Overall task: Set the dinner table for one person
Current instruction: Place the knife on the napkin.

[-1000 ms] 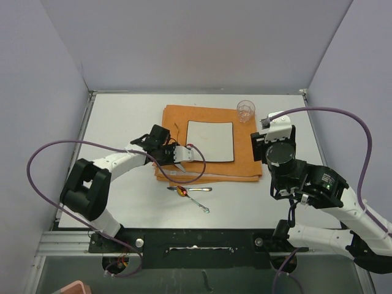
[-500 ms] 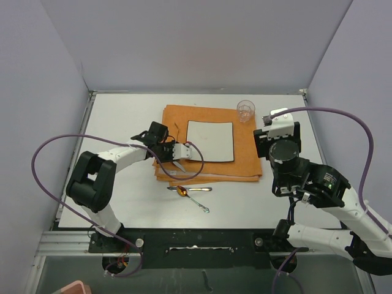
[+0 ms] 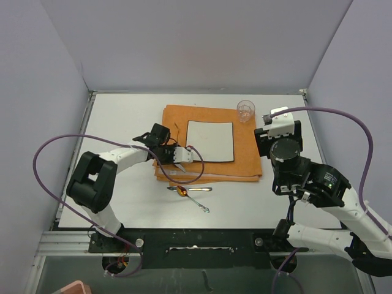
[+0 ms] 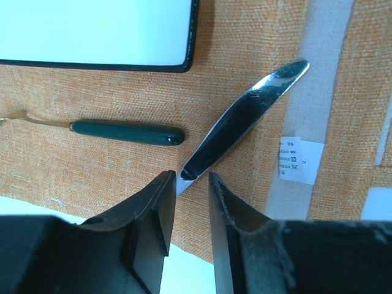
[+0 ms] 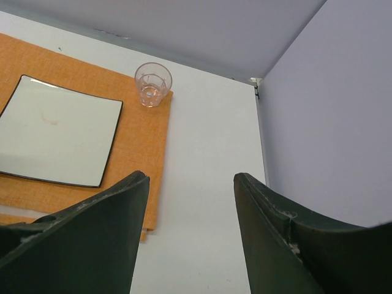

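Dinner table (image 3: 122, 119): fills the workspace from the arm bases to the far wall. The orange cloth (image 3: 245, 156) lies at its middle with the plate (image 3: 210, 141) on top.

Left gripper (image 4: 192, 177): jaws drawn narrow about the root of the knife (image 4: 245, 122), still closing, not yet clamped on it. The handle is hidden behind the fingers, so you cannot see how firm the pinch will be.

Risks:
- The blade lies slanted across the cloth, not parallel to the fork (image 4: 125, 133). If you leave it here, expect a crooked knife.
- The knife's root sits near the fork's green handle. A sideways correction could knock the fork or rumple the cloth.
- The blade tip reaches a pale strip by the cloth's fold, beside a white tag (image 4: 293, 158). It may catch there.
- The left arm's purple cable loops low over the cloth's near edge, close to the spoon (image 3: 191, 190). A pull-back might drag either.

Right gripper (image 5: 190, 177): spread wide, holding nothing, above bare table right of the cloth. The glass (image 5: 153, 82) stands on the cloth's far right corner, well apart from the knife.
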